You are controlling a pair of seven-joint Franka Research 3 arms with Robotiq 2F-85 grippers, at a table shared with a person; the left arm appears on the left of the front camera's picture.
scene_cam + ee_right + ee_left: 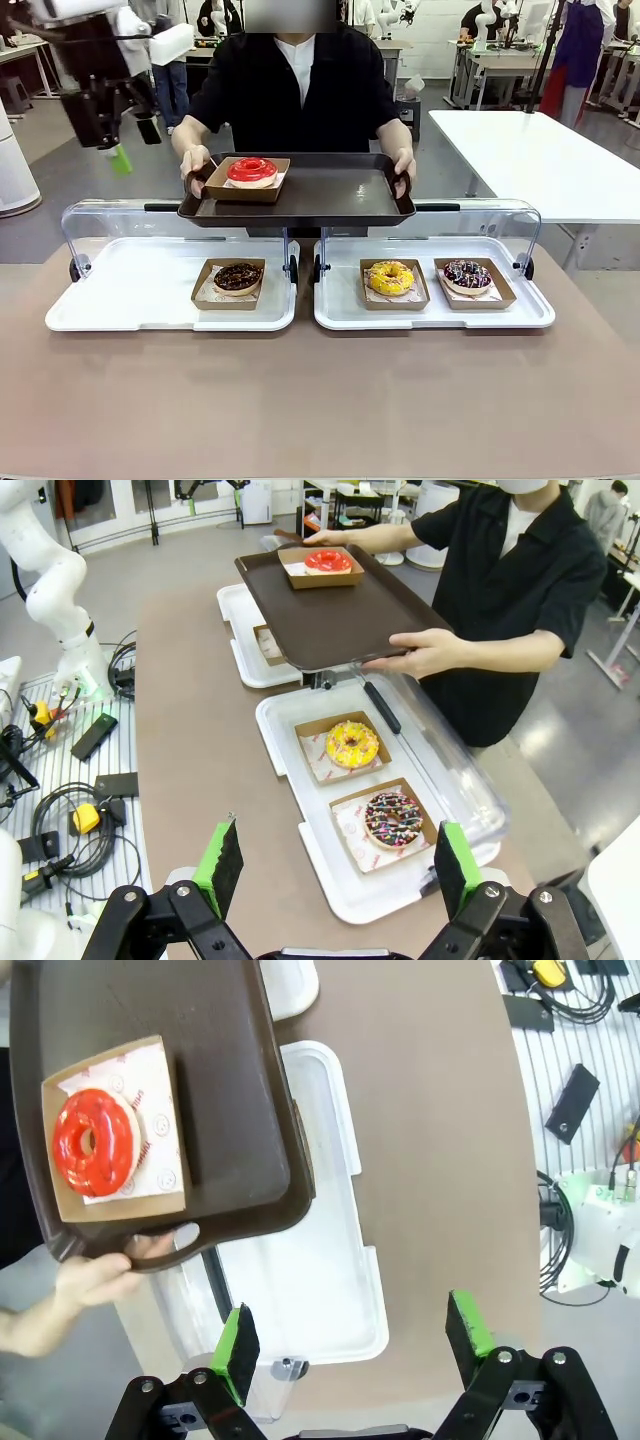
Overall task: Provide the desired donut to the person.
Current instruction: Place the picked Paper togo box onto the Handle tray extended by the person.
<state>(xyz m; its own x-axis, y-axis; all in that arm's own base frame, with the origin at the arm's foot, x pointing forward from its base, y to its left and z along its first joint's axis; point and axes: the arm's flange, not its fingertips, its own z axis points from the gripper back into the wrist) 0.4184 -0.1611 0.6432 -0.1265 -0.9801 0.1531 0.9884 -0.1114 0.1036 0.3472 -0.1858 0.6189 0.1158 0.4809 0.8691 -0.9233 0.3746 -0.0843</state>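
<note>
**Front view.** The person (300, 90) stands at the far side of the counter (320, 400) and holds a brown tray (330, 195) level by both handles. The red donut (252, 170) sits in a cardboard holder (216, 186) at the end of the tray on the robot's left. The left gripper (135, 145) hangs raised, above and to the left of that donut and well apart from it. Below the tray, one white case (130, 290) holds a chocolate donut (238, 277). The other white case (340, 295) holds a yellow donut (390, 276) and a sprinkled donut (467, 274).

**Left wrist view.** The left gripper's jaws are spread wide with nothing between them. The red donut lies up and to the left of the fingers. The person's hand (85, 1280) on the tray handle is between the donut and the gripper.

**Right wrist view.** The right gripper (337, 865) is wide open and empty, above the near side of the counter. The yellow and sprinkled donuts lie just ahead of it. The red donut is far off, at the tray's far end.

**Judgement.** The red donut already rests on the person's tray, so the hand-over looks complete. The left arm is the nearer one. The holder is near square, so it gives no long axis to line up on. Any remaining move is probably just keeping clear of the tray and hand.
</note>
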